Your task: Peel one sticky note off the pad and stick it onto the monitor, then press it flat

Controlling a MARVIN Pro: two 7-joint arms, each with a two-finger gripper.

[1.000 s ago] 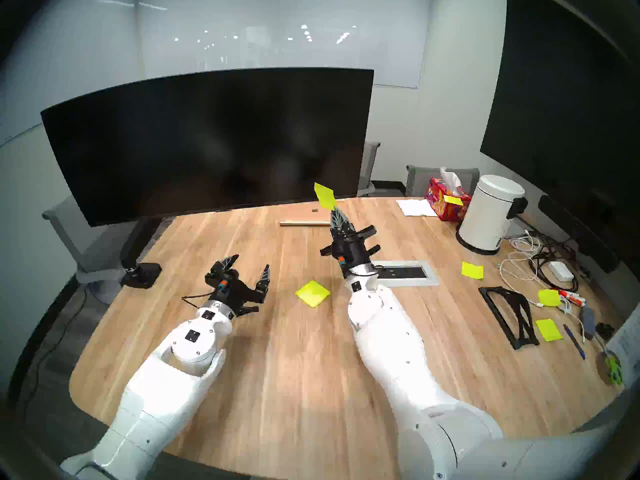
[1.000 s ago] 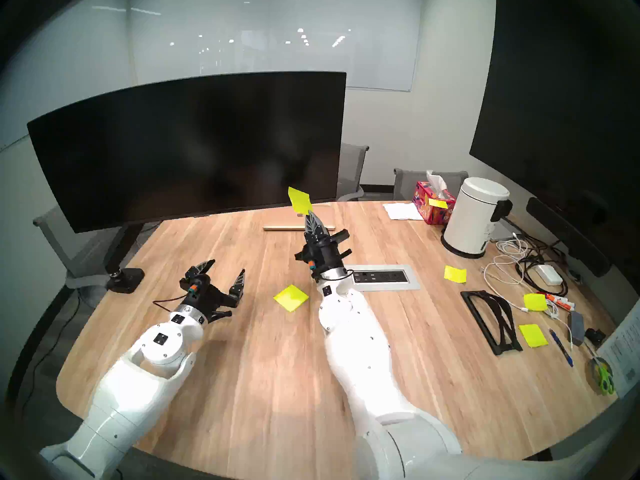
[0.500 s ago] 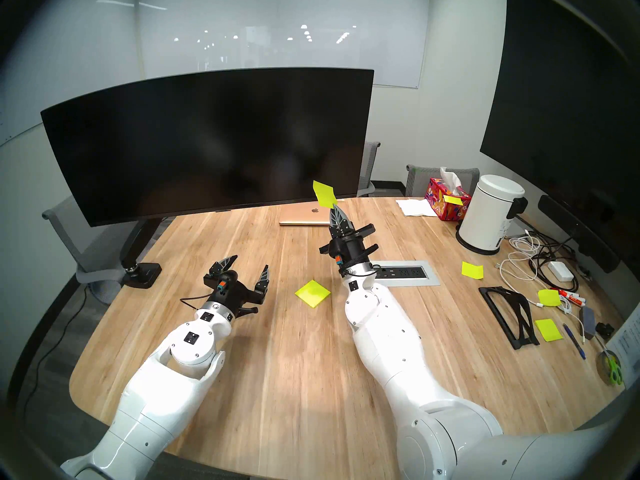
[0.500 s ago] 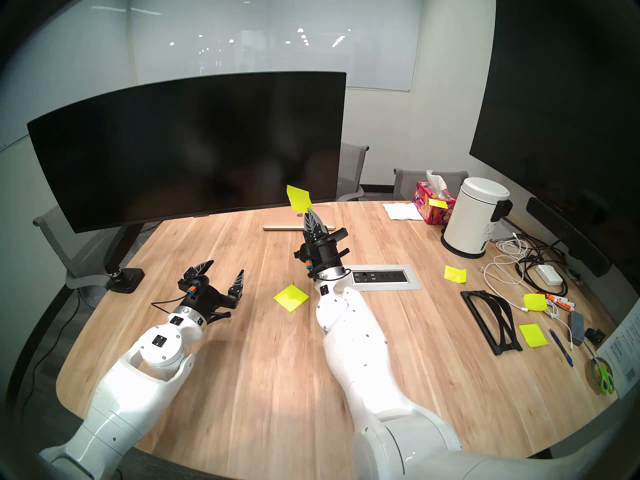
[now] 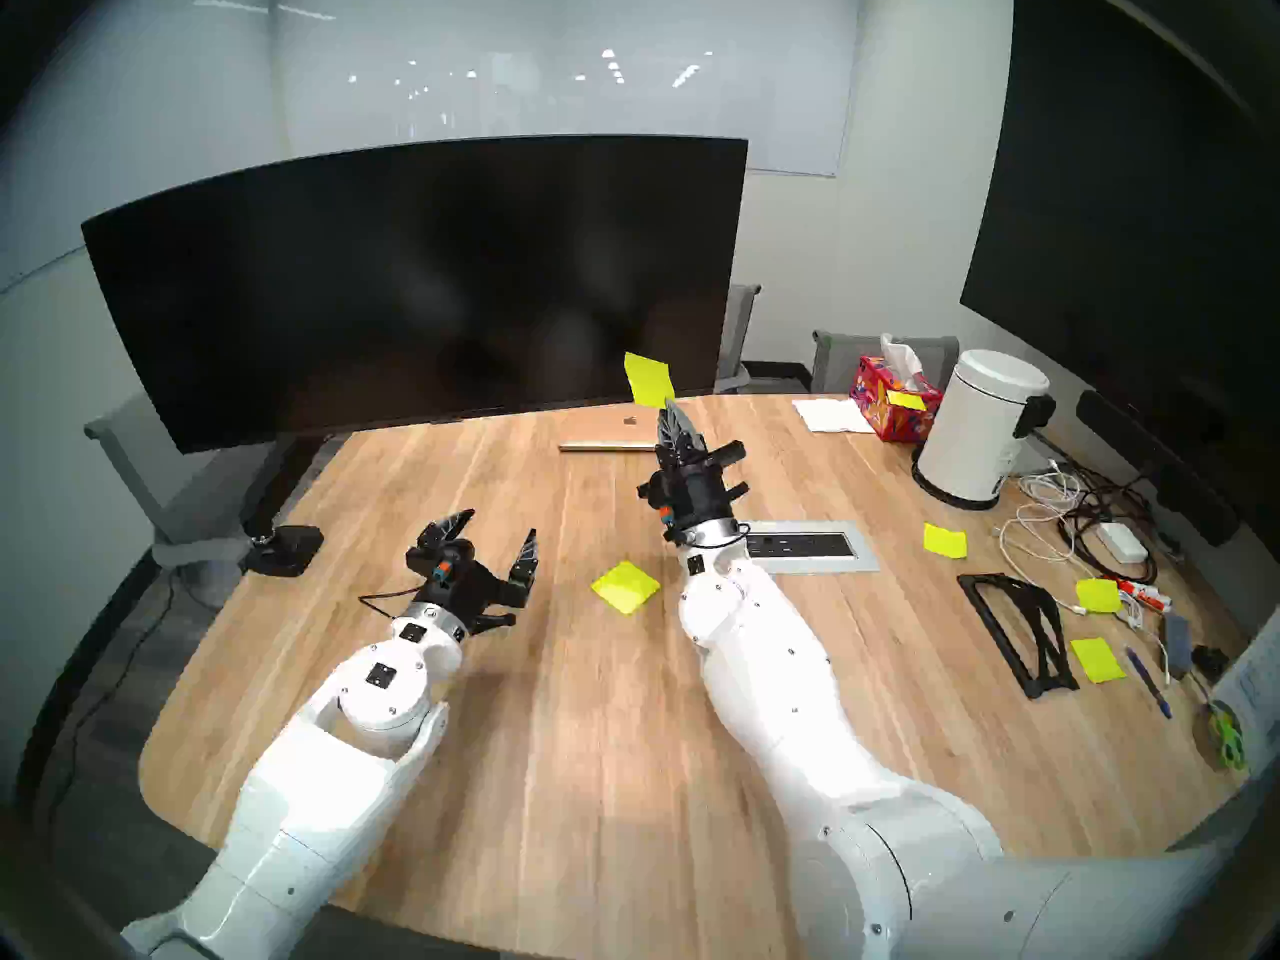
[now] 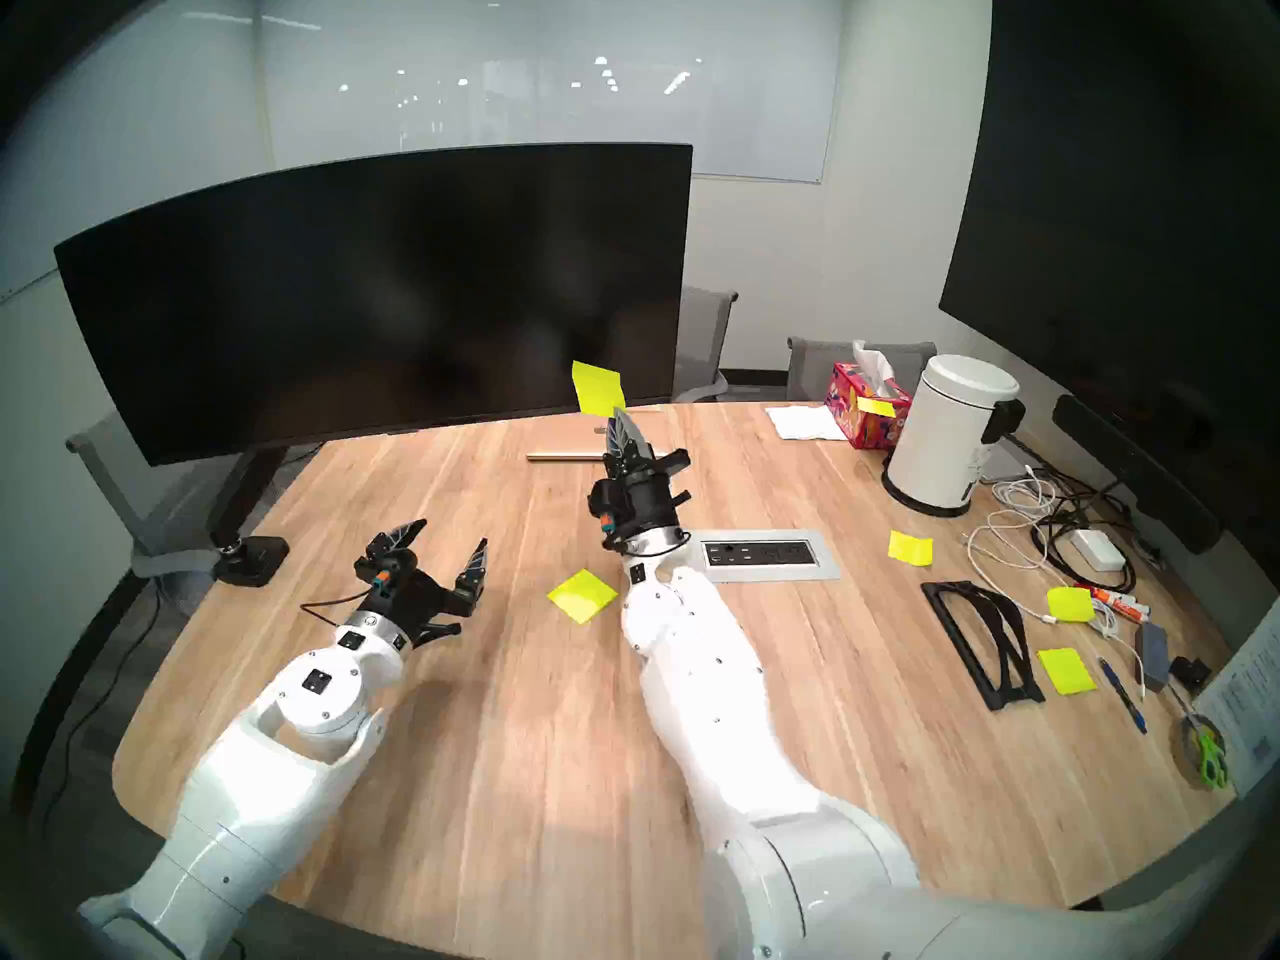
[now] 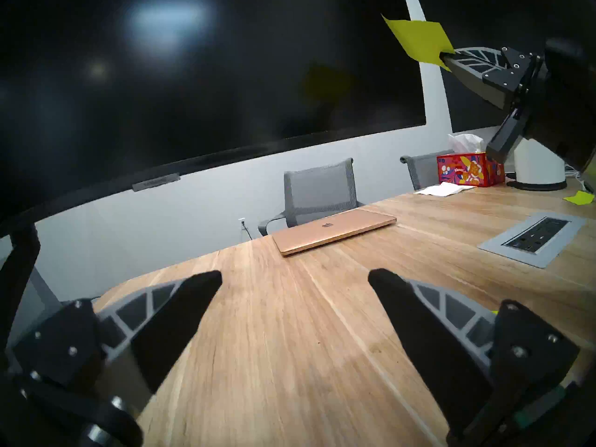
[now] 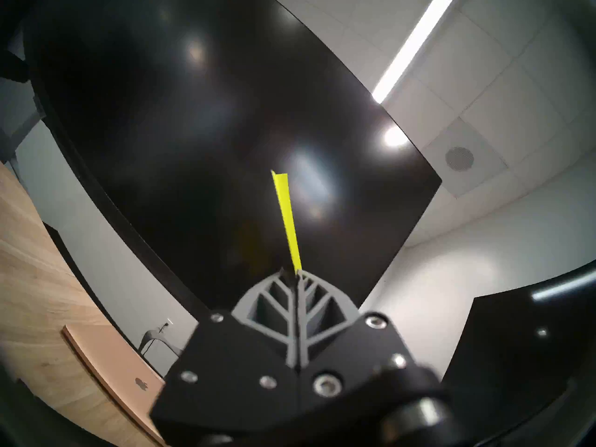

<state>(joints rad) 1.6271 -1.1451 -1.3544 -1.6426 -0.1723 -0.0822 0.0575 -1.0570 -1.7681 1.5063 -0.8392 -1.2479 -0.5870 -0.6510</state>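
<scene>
From the head cameras, the right gripper (image 5: 668, 406) has its fingers pressed together on a lower corner of the sticky note (image 5: 649, 379), which stands up in front of the lower right part of the monitor (image 5: 429, 280); whether the sheet touches the screen cannot be told from here. The left gripper (image 5: 495, 543) hangs above the wooden table (image 5: 554, 730) with fingers spread wide and nothing between them. The pad (image 5: 625, 586) lies flat on the table between the two arms. The right arm hides part of the power outlet panel (image 5: 810, 546). A closed laptop (image 5: 609, 435) lies under the monitor's right end, partly behind the held note and the gripper. At the right rim, cables and small items blur together.

In the left wrist view, both fingers (image 7: 180, 323) frame bare wood grain; the monitor's top and left side are cut off. The note (image 7: 419, 41) shows at upper right, pinched by the other gripper.

In the right wrist view, the note (image 8: 285, 217) appears edge-on, a thin strip rising from the closed fingertips against the dark screen. White ceiling tiles and a light strip (image 8: 416, 43) fill the upper right.
</scene>
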